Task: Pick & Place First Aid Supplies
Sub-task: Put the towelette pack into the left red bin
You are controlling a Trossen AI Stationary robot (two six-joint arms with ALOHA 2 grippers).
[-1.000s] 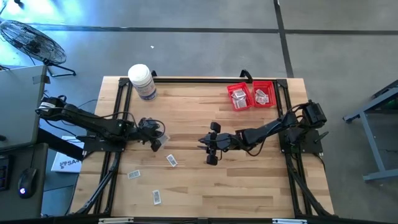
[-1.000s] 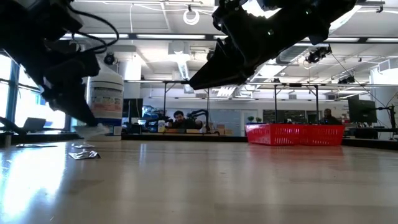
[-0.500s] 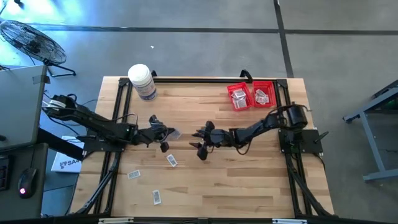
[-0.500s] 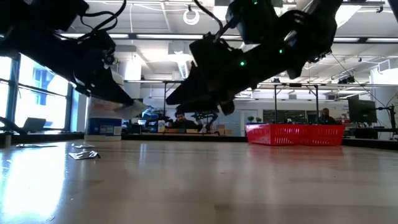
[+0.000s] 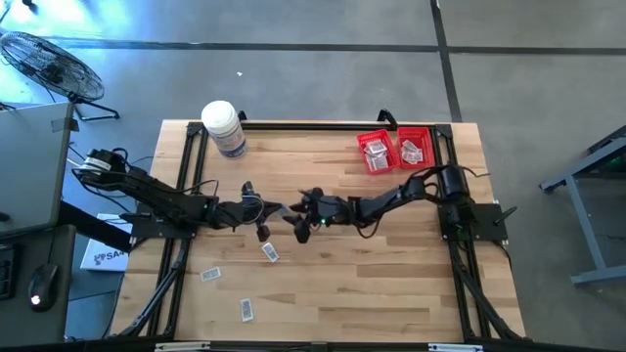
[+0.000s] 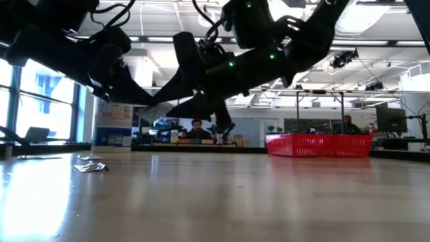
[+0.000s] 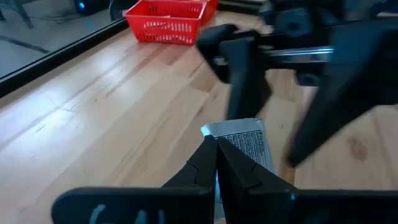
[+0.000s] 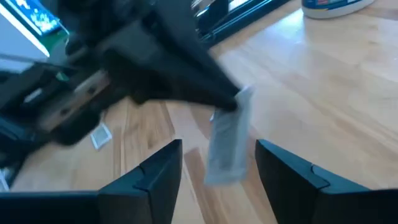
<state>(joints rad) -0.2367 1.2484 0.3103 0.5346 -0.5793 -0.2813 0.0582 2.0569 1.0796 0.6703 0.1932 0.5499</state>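
High view: the left gripper (image 5: 266, 208) and the right gripper (image 5: 293, 217) meet nose to nose above the middle of the desk (image 5: 323, 293), an arrangement that fits a mid-air transfer of one packet (image 5: 274, 209) from arm to arm. Three loose packets (image 5: 270, 252) lie on the desk toward the near left, well apart from the two red baskets (image 5: 394, 151) at the far right; the white bottle (image 5: 224, 128) stands at the far left. Low view: both arms hang clear of the desk, so the held packet (image 6: 153, 110) is carried in the air, not resting. Left wrist view: the left jaws are closed on the packet (image 7: 245, 146), pinching one edge so most of it projects forward for the other arm. Right wrist view: the right jaws stand about half open, one finger on each side of the dangling packet (image 8: 227, 140), not yet touching it.
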